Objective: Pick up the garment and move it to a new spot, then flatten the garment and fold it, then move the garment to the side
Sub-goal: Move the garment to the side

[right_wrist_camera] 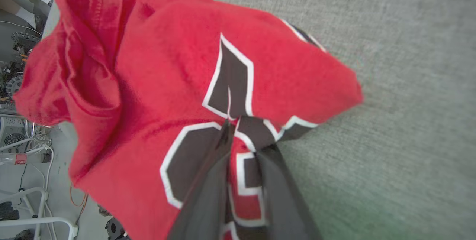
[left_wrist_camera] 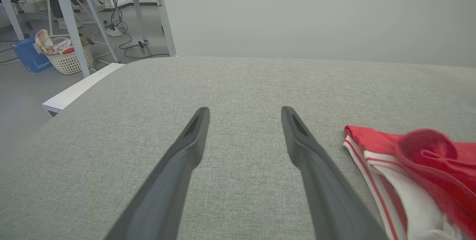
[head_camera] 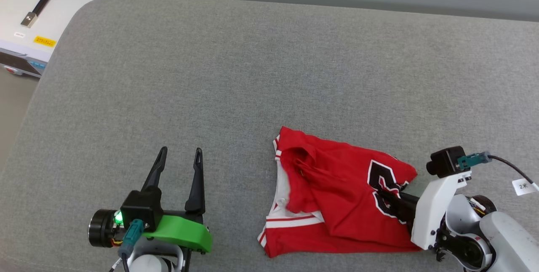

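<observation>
1. The red shirt [head_camera: 337, 196] lies crumpled on the grey padded surface [head_camera: 252, 74], in the near right part of the head view.
2. Its cloth is bunched and partly folded over itself. White sleeve cloth and red-and-white striped trim show along its left edge, and part of a black, white-edged print shows on its right side.
3. The right claw [head_camera: 389, 200] reaches in from the lower right, and its dark fingers lie on the printed part of the shirt.
4. In the right wrist view, the right claw [right_wrist_camera: 247, 139] has its fingers drawn close together, pinching a fold of the printed cloth between them.
5. The left claw [head_camera: 181, 150] sits at the lower left, well apart from the shirt, over bare surface with its fingers spread and nothing between them.
6. In the left wrist view, the left claw [left_wrist_camera: 245, 110] points across the surface, and the shirt's striped edge [left_wrist_camera: 372, 158] lies to the right of its fingers.
7. A white case with a black handle [head_camera: 54, 2] stands beyond the far left corner of the surface.
8. A white basket [left_wrist_camera: 70, 56] sits on the floor.
</observation>
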{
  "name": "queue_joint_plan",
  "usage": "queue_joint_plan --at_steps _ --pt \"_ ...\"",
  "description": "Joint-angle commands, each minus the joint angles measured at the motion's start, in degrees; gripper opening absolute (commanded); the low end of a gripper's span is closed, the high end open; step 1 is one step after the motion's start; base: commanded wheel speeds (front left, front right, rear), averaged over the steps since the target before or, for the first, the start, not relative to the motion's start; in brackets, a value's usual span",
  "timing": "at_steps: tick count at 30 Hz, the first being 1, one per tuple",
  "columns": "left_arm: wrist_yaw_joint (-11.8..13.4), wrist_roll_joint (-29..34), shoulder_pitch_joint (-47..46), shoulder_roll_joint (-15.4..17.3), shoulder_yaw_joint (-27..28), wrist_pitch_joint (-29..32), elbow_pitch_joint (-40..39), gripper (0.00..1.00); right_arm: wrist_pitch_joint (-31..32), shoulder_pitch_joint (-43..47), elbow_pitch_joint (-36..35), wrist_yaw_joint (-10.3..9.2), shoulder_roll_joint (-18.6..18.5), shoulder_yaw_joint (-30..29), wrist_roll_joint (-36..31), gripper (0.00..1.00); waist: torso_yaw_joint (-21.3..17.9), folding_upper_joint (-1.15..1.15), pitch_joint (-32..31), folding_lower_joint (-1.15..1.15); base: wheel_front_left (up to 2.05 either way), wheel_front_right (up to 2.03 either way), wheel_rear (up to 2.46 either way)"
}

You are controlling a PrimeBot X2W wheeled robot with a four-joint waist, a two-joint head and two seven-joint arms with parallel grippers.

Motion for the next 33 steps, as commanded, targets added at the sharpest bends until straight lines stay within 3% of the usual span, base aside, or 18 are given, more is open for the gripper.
queue_joint_plan --at_steps 1,10,20,28,33 --pt "0.29 -0.25 -0.46 -0.25 -0.01 -0.34 0.10 1.00 -1.09 -0.53 0.32 -0.04 -0.24 1.11 -0.03 0.00 -0.11 0.00 -0.40 0.00 0.00 0.00 0.00" --pt "0.81 -0.33 1.14 -0.26 0.67 -0.34 -0.03 1.00 -7.93 -5.78 -6.02 -0.04 -6.41 4.21 -5.46 0.00 -2.61 0.00 -2.89 0.00 0.00 0.00 0.00" --pt "0.85 -0.23 1.72 -0.26 1.17 -0.34 -1.54 1.00 -5.20 -9.08 -13.61 -0.04 -15.16 5.37 -9.63 0.00 -10.77 0.00 -2.46 0.00 0.00 0.00 0.00" --pt "0.43 0.65 -0.40 0.01 1.92 -0.34 -3.61 1.00 -4.71 -11.25 -13.33 -0.04 -20.26 1.90 -11.17 0.00 -17.53 0.00 2.36 0.00 0.00 0.00 0.00" --pt "-0.03 1.43 -2.59 0.56 2.26 -0.34 -5.13 1.00 -5.81 -13.56 -9.34 -0.04 -22.93 -0.79 -13.02 0.00 -19.74 0.00 6.72 0.00 0.00 0.00 0.00"
